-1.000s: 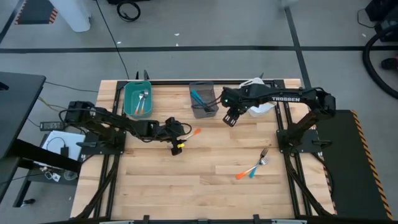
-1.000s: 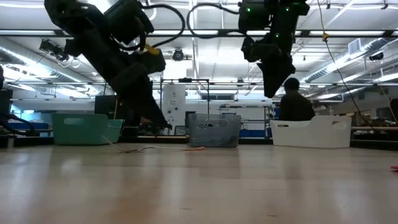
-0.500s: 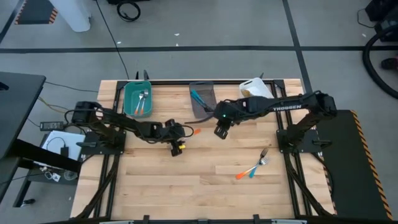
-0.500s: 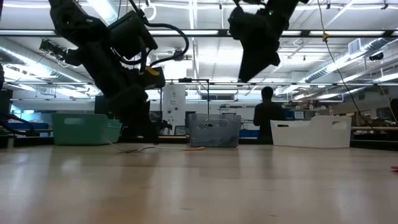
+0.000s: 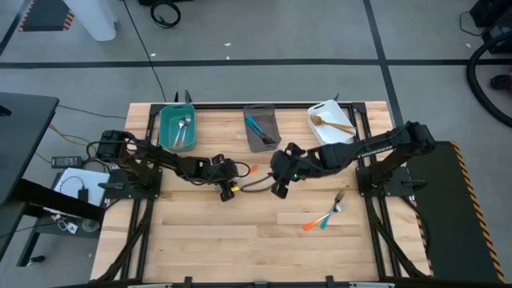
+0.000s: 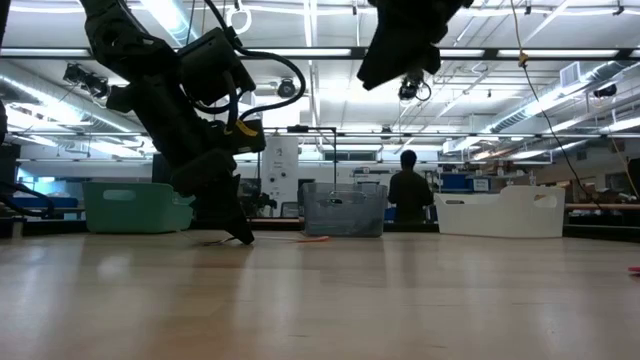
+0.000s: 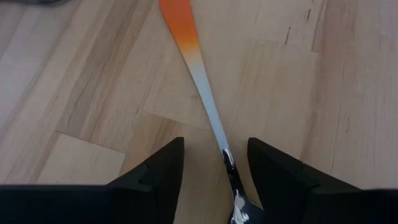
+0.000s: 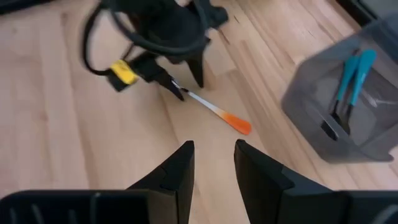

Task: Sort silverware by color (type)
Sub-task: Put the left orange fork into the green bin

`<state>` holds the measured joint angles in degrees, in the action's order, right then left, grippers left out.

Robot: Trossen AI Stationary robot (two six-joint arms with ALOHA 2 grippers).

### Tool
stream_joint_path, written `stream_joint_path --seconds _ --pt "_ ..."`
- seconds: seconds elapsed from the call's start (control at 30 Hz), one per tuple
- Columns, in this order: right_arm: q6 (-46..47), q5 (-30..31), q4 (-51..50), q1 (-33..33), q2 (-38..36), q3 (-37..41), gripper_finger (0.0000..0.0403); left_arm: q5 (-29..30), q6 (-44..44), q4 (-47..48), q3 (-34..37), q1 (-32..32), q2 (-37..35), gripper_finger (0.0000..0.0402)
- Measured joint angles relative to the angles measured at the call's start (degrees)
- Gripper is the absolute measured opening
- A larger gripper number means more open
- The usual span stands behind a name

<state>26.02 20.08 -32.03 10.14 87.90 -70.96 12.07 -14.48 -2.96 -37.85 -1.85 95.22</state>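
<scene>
Forks are what we are sorting, and the one in hand now is the slim orange-handled fork with a silvery metal neck [image 7: 198, 74] lying flat on the pale wooden table [image 5: 256, 240], in front of the teal and grey bins. Our left gripper [image 7: 214, 171] is down at the table with its two dark fingers standing wide, one on each side of the fork's metal end, not yet closed on it. From above we see the orange tip [image 5: 254, 170] poking out just past that gripper [image 5: 230, 178].

To do this step well, we judge that we should close squarely across the thin neck and keep the fingertips low against the wood, since so thin and flat a piece can slide or pivot out as the jaws meet. The fork lies a little slanted to the fingers, so a small wrist turn may help. We then lift straight up before swinging to the teal rectangular plastic bin [image 5: 166, 132], where an orange-handled fork already lies.

Our right gripper [image 8: 213, 163] hovers just beside, above the table, fingers partly apart and holding nothing; we should keep it clear of the left arm's path. The grey rectangular bin [image 5: 262, 138] holds blue-handled pieces, the white rectangular bin [image 5: 320, 132] two golden-tan ones. Another orange-handled fork [image 5: 314, 223] and a blue-handled fork [image 5: 329, 217] lie crossed nearer the table's front right.
</scene>
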Motion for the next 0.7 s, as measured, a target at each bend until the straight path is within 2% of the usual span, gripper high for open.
stream_joint_path --seconds 0.23,0.6,0.7 --pt "1.68 3.40 4.25 5.50 0.00 0.00 0.0120 -0.04 -0.35 2.62 -0.13 0.04 -0.07 0.0128" --pt "5.35 9.88 4.59 10.55 0.09 0.00 0.0120 1.97 -0.29 7.53 -0.15 0.02 -0.11 0.0026" --pt "5.87 10.85 4.57 11.37 0.13 0.00 0.0120 2.16 -0.09 8.43 -0.15 0.02 -0.13 0.0018"
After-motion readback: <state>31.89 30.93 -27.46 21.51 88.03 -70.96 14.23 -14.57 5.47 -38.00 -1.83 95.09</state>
